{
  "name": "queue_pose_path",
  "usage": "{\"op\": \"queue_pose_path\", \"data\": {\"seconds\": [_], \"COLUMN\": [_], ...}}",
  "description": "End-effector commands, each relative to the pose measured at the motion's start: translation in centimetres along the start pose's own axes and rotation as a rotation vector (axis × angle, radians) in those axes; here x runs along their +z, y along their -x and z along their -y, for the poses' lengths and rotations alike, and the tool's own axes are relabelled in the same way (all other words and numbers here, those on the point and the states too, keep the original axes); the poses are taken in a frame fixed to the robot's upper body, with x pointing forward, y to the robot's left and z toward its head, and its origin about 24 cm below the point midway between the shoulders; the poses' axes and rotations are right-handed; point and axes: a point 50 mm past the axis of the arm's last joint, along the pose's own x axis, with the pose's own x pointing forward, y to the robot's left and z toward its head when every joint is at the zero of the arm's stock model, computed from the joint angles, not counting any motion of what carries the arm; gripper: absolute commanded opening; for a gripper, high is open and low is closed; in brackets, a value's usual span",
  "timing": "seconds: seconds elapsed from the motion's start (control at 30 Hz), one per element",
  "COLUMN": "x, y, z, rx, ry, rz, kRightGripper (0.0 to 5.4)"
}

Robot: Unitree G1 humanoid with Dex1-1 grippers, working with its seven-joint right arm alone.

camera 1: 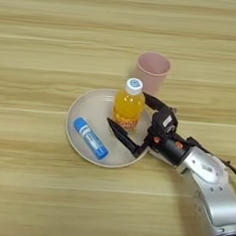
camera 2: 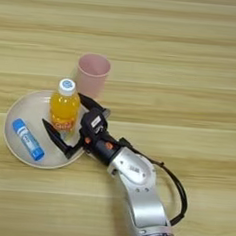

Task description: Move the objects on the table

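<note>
A small orange-drink bottle with a white cap stands upright on the right part of a round beige plate. My right gripper is open, and the bottle stands between its two black fingers: one finger lies across the plate in front of it, the other reaches behind it. A pink cup stands upright on the table just behind the plate. The silver forearm comes in from the bottom right.
A blue stick with a white label lies flat on the plate's left half, slanted. A black cable loops beside the forearm. Bare wood surrounds the plate and cup on all sides.
</note>
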Motion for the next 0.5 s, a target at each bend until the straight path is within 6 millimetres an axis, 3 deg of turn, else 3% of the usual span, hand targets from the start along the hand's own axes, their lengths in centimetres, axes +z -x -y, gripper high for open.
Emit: {"op": "queue_pose_path", "data": {"seconds": [0.03, 0.5], "x": [3.3, 7.4], "y": [-0.8, -1.1], "z": [1.3, 1.6], "rx": [-0.038, -0.048], "ry": [0.082, 0.110], "rz": [0.137, 0.270], "kRightGripper": [5.37, 5.37]}}
